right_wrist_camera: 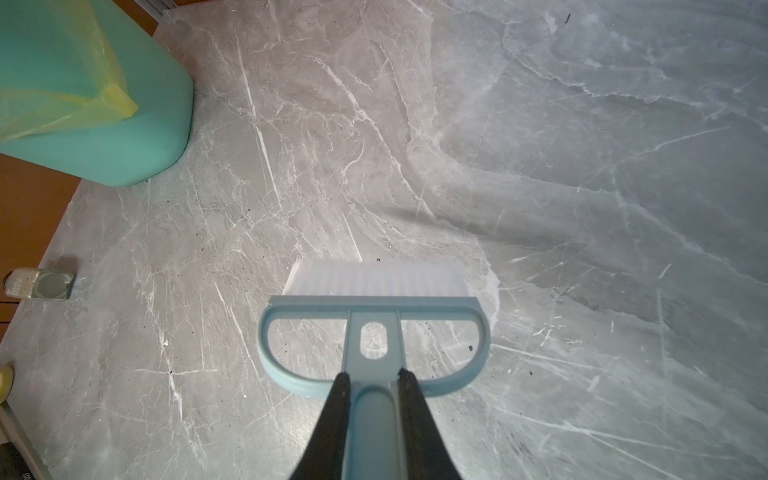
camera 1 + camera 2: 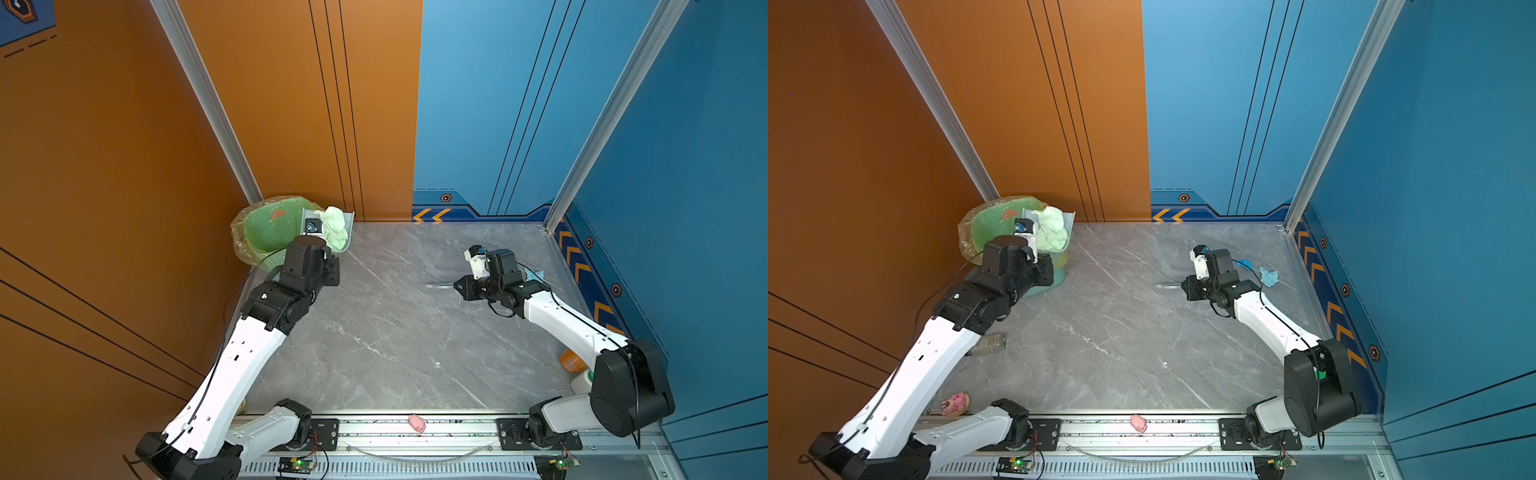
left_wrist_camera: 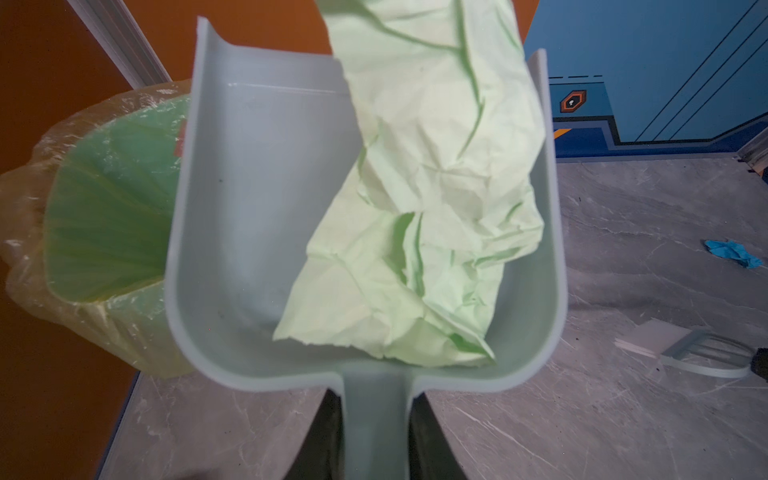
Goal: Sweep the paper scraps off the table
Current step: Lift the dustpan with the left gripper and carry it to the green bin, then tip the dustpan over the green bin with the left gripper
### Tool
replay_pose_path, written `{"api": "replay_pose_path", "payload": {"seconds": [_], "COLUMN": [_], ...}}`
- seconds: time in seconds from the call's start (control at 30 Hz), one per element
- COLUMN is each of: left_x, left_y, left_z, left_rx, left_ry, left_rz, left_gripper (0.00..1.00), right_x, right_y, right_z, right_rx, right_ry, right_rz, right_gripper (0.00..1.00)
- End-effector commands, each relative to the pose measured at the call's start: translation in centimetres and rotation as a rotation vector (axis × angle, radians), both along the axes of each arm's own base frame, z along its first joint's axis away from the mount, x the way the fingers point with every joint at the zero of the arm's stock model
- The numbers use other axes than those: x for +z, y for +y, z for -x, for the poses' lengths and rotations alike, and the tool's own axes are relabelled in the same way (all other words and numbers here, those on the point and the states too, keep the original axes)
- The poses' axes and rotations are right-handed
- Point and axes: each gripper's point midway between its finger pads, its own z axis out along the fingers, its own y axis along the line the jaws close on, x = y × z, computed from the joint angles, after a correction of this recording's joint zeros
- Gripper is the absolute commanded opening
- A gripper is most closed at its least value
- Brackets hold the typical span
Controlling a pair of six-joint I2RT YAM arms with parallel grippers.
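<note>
Far left, off to the left of the left fingers, stood a green plastic bin lined w/ a translucent yellowish bag (image 3: pixel 108 199), mouth open, at the table's back-left corner. The left gripper (image 3: pixel 376 415) was closed. Its two black fingers (image 3: pixel 326 436) pinched the narrow handle of a grey-blue plastic dustpan (image 3: pixel 249 208), one finger each side, pressed tight on it. The pan stretched straight out ahead of the fingertips. In the wrist view its left wall overlapped the bin's rim.

Inside the pan, just ahead of the fingers & toward their right, lay a big crumpled pale green paper scrap (image 3: pixel 436 187). It leaned on the pan's right wall and stuck out past the open lip. Both top views showed it raised beside the bin's right edge.

Btw the two arms lay the grey marble-patterned table w/ white veins (image 2: pixel 395 332).

The right gripper (image 1: pixel 374 386) was closed too, black fingers (image 1: pixel 336 415) clamped on the handle of a light blue plastic hand brush w/ white bristles (image 1: pixel 374 303). The brush head sat just ahead of the fingertips, bristles low at the table. Whether they touched it, couldn't tell.

Two more scraps, a blue paper scrap (image 2: pixel 1244 264) & a light blue paper scrap (image 2: pixel 1268 276), lay on the table behind those fingers, back past the wrist, toward the right wall, apart from the brush.
</note>
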Motion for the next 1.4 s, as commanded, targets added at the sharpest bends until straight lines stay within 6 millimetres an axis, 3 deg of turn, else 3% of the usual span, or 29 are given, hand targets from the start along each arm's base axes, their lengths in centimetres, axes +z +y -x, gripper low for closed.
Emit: {"api": "replay_pose_path", "payload": {"seconds": [0.0,0.23,0.57,1.0,1.37], "left_x": [0.3,0.4,-0.8,-1.3,-0.9], "left_y": [1.2,4.6,8.4,12.2,14.3], "left_z": [-0.3,-1.9,-3.9,-3.8,-3.7], "left_rx": [0.014,0.105,0.193,0.296,0.362], "left_ry": [0.033,0.068,0.171,0.264,0.295], "left_rz": [-0.02,0.0,0.024,-0.031,-0.138], "left_gripper": [0.0,0.0,0.0,0.0,0.0], "right_x": [-0.4,-0.9,-0.6,-0.3,-0.6], "right_y": [0.4,0.6,0.6,0.8,1.3], "right_z": [-0.1,-0.1,-0.4,-0.5,-0.4], "right_rx": [0.011,0.018,0.014,0.015,0.023], "right_ry": [-0.007,0.002,-0.009,-0.014,-0.009], "right_rz": [-0.002,0.002,0.001,-0.005,-0.011], "right_gripper": [0.0,0.0,0.0,0.0,0.0]}}
